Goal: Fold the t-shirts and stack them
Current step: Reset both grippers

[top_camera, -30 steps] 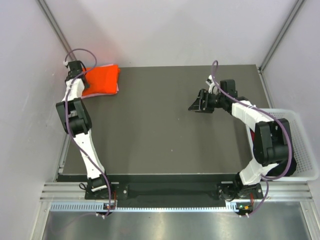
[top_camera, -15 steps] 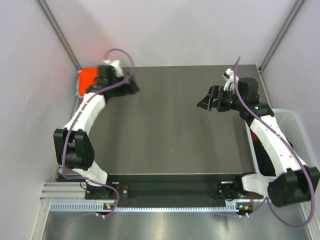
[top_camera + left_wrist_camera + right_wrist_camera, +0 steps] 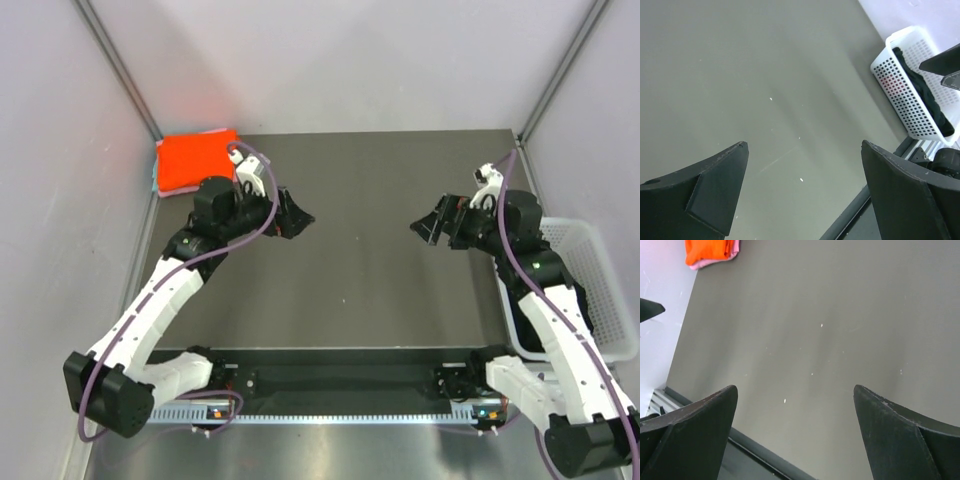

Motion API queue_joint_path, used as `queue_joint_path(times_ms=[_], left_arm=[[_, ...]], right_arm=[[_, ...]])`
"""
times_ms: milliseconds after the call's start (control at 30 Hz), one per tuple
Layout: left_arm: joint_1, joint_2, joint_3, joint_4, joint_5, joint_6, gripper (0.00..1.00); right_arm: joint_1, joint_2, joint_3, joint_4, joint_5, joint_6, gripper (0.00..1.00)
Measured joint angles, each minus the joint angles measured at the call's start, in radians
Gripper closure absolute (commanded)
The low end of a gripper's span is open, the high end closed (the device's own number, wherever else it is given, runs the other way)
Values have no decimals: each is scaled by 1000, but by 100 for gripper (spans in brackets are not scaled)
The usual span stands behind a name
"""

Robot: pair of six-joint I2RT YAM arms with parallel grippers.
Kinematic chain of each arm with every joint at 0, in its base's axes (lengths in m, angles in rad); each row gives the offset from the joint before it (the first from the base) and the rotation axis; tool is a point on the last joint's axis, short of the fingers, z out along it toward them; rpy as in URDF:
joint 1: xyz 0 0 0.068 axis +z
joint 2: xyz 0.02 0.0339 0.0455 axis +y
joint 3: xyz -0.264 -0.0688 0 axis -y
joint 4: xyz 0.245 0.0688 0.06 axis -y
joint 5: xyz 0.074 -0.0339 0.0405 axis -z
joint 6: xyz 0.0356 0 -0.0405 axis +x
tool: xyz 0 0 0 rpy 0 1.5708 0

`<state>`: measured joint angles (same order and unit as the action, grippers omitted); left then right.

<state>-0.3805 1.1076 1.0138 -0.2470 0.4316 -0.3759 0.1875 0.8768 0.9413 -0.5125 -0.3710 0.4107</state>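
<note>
The folded orange-red t-shirt (image 3: 194, 160) lies at the table's far left corner, on top of a light pink t-shirt whose edge (image 3: 156, 184) peeks out beneath it. The right wrist view shows the same stack (image 3: 710, 251) far off, the pink edge (image 3: 705, 263) below the orange. My left gripper (image 3: 292, 217) hangs open over the table, right of and nearer than the stack, holding nothing. My right gripper (image 3: 430, 224) is open over the right half of the table, also holding nothing. In the wrist views both grippers (image 3: 805, 145) (image 3: 795, 387) show only bare table between their fingers.
A white lattice basket (image 3: 610, 290) stands on the table's near right corner; the left wrist view shows the basket (image 3: 900, 85) with dark cloth (image 3: 925, 95) inside. Grey walls close in at the left, the back and the right.
The left arm left the orange t-shirt at the far left corner and swung toward the table's middle, opening. The right gripper drew back to the right and nearer, opening too.
</note>
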Motion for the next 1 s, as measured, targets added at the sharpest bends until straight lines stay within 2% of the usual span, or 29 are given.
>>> queue_joint_path(times_ms=[1000], left_arm=[[0, -19, -21, 15, 0, -19, 1]], right_arm=[[0, -33, -40, 18, 93, 32, 0]])
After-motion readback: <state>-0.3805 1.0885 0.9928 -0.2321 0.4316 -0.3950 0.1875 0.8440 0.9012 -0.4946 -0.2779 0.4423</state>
